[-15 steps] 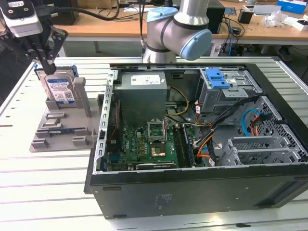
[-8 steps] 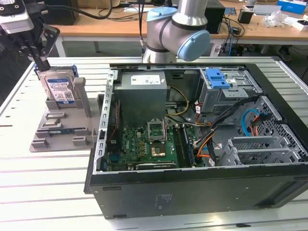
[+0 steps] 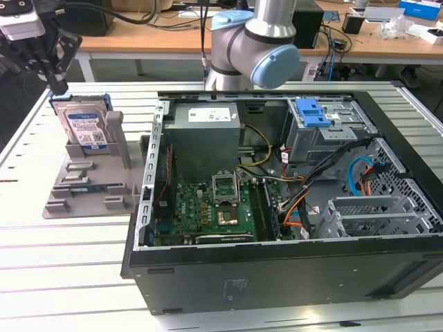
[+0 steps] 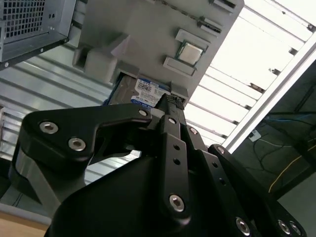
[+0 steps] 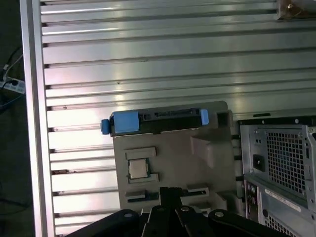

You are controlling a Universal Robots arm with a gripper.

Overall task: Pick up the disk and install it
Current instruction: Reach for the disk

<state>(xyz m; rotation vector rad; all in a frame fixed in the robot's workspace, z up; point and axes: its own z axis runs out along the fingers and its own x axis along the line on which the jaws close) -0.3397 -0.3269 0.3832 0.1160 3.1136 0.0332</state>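
The disk (image 3: 84, 124) stands upright in a slot of a grey holder (image 3: 90, 187) on the slatted table, at the exterior view's left beside the open computer case (image 3: 277, 263). It is silver with a white-and-blue label and a blue carrier frame. My gripper (image 3: 61, 87) hangs above and a little behind the disk, clear of it. In both wrist views the black fingers (image 4: 170, 106) lie together, shut on nothing. The first wrist view shows the disk (image 5: 158, 120) edge-on in the holder (image 5: 197, 153), beyond the fingertips (image 5: 170, 191). In the second wrist view the disk's label (image 4: 148, 91) peeks out past the fingers.
The case lies open with a grey power supply (image 3: 204, 131), a motherboard (image 3: 214, 214), loose cables and a drive cage with a blue latch (image 3: 311, 111). A small square chip (image 5: 138, 169) sits on the holder. The arm's base (image 3: 252, 48) rises behind the case. A cluttered desk runs along the back.
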